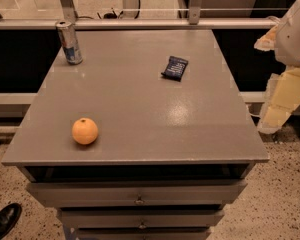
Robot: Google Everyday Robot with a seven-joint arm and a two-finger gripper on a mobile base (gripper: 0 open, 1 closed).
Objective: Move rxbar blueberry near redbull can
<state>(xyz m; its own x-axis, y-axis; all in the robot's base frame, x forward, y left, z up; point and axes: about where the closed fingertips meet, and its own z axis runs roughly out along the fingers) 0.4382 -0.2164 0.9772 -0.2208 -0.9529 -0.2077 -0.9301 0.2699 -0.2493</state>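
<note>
end effector (pixel 276 115) off table (pixel 140 109) rt edge, bare top btwn rxbar blueberry (pixel 175 68), redbull can (pixel 69 43)

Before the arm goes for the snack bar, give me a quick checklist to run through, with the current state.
1. The snack bar lies flat and uncovered on the table: ok.
2. The can stands upright at the far left corner: ok.
3. The orange sits near the front, off the line from bar to can: ok.
4. The gripper is over the bar: not ok, it hangs beside the table's right edge.

Table (pixel 140 104) bears redbull can (pixel 69 43), rxbar blueberry (pixel 175 68), orange (pixel 85 131); gripper (pixel 277 111) hangs beside it.
</note>
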